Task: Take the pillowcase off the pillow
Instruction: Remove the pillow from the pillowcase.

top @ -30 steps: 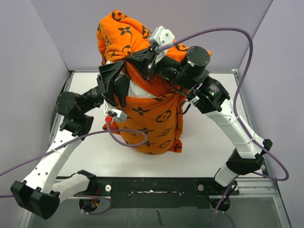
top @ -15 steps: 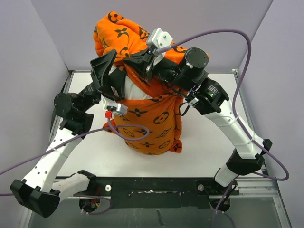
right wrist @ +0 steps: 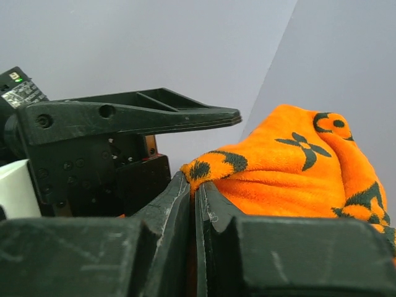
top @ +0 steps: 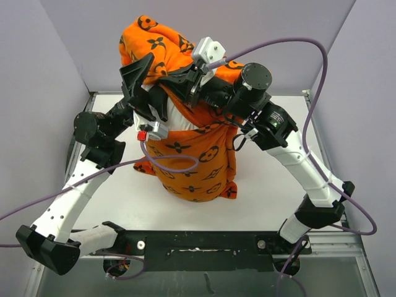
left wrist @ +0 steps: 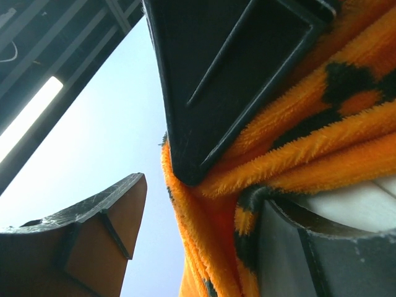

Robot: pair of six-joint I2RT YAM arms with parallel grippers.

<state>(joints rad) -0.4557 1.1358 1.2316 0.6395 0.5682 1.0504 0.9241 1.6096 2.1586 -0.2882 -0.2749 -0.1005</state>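
Nothing fancy here, the space is boxed in by plain pale-lavender walls: a back wall (top: 247, 25), a left wall (top: 37, 93) and a right wall (top: 371, 93). A white tabletop (top: 272, 185) is set between them. Overhead, a long strip light (left wrist: 28, 117) can be seen among dark ceiling beams (left wrist: 80, 25).

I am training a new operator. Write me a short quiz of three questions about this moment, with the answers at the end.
1. Which side's gripper pinches the pillowcase? A left, B right, C neither.
2. True or false: the pillow is fully out of the pillowcase.
3. Fill in: the jaws of the left gripper stand ____.

Key
1. B. The right gripper is shut on a fold of orange fabric.
2. False. Only a white patch shows between the folds.
3. Open. The fabric lies against one finger only.
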